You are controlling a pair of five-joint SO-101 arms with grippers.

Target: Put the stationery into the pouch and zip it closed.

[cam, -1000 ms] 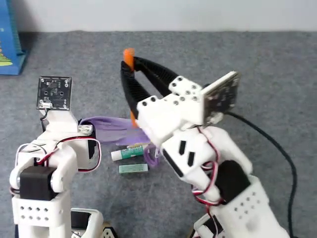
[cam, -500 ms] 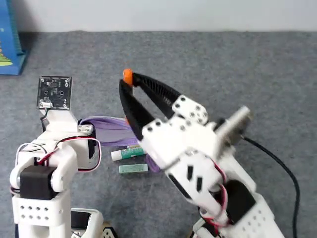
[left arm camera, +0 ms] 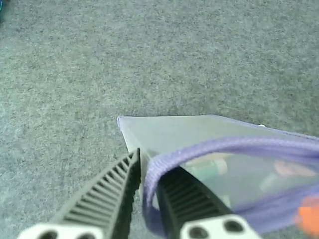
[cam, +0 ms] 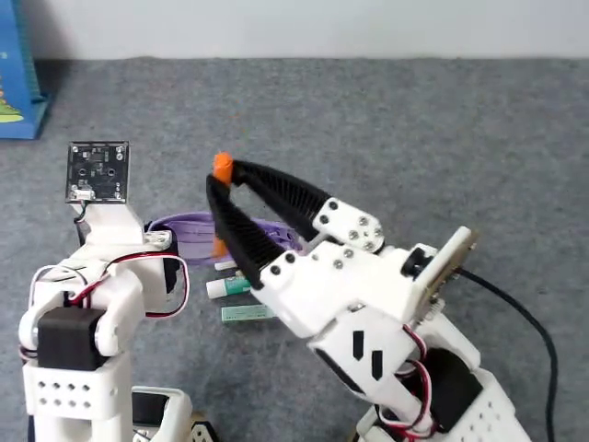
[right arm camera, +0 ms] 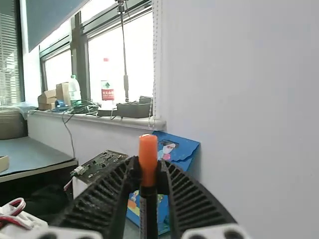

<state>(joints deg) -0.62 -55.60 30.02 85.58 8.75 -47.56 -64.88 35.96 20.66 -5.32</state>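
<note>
In the high view, the purple pouch [cam: 189, 235] lies on the left half of the grey tabletop [cam: 442, 138], nearer to the front edge than to the back edge. The left arm stands at the front left corner, next to the pouch's left end. The right gripper [cam: 218, 184] is over the right part of the pouch. Its claw is closed on a pen [cam: 222, 166], and the orange cap sticks out past the fingertips. Just beside the pouch, toward the front edge, lie a glue stick [cam: 226, 286] and a flat green block [cam: 247, 313]. A blue box [cam: 14, 83] stands at the back left corner.

In the left wrist view, the left gripper [left arm camera: 147, 162] has a narrow claw that pinches the pouch [left arm camera: 199, 134] at its purple border, close to a corner. Something green shows through the clear wall; I cannot tell whether it is inside or under.

In the right wrist view, the right gripper [right arm camera: 148, 164] clamps the pen [right arm camera: 148, 149] between both fingers, with the cap beyond their tips.
</note>
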